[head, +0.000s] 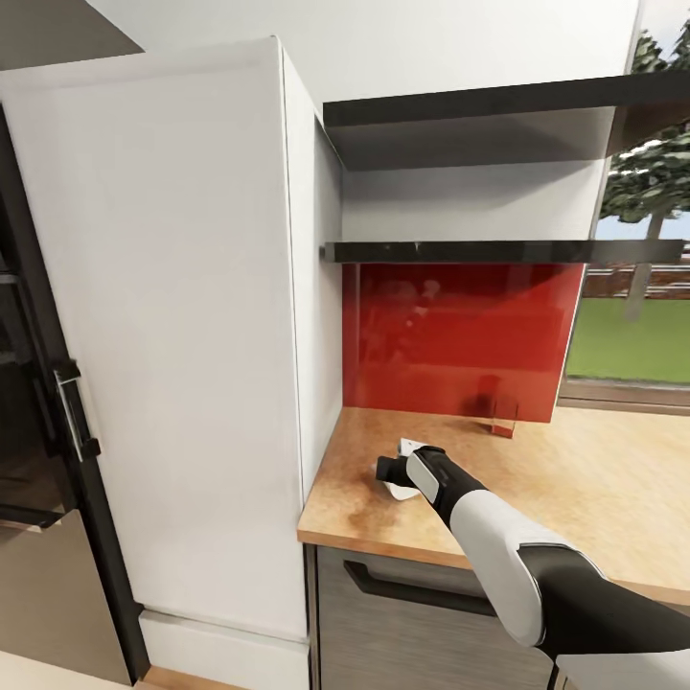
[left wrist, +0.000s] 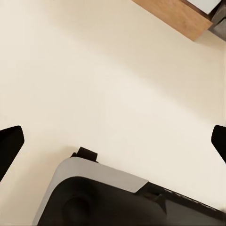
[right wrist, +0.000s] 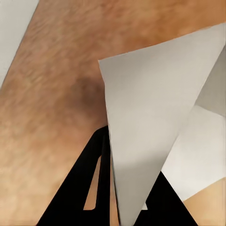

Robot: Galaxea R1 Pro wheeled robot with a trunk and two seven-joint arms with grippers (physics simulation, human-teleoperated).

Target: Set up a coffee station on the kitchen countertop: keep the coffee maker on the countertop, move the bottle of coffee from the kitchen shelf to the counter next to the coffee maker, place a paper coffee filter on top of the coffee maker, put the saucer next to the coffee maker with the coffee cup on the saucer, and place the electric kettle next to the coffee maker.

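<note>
The paper coffee filter [right wrist: 155, 117] lay over the countertop [head: 575, 479] near the white cabinet corner, its folded cone pointing back between the fingers of the right gripper [head: 391, 471], which was clenched on it; the left gripper's [left wrist: 113, 141] fingers hung released over the floor.

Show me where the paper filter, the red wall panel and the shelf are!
paper coffee filter [right wrist: 150, 113], right wrist view, flat white face.
red wall panel [head: 460, 335], head view, middle.
kitchen shelf [head: 498, 251], head view, lower board's front edge.

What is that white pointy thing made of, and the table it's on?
The paper coffee filter looks like thin matte paper: flat white folds with sharp creases. The countertop looks like wood, or a wood-look surface: mottled beige-brown grain, faint sheen.
</note>
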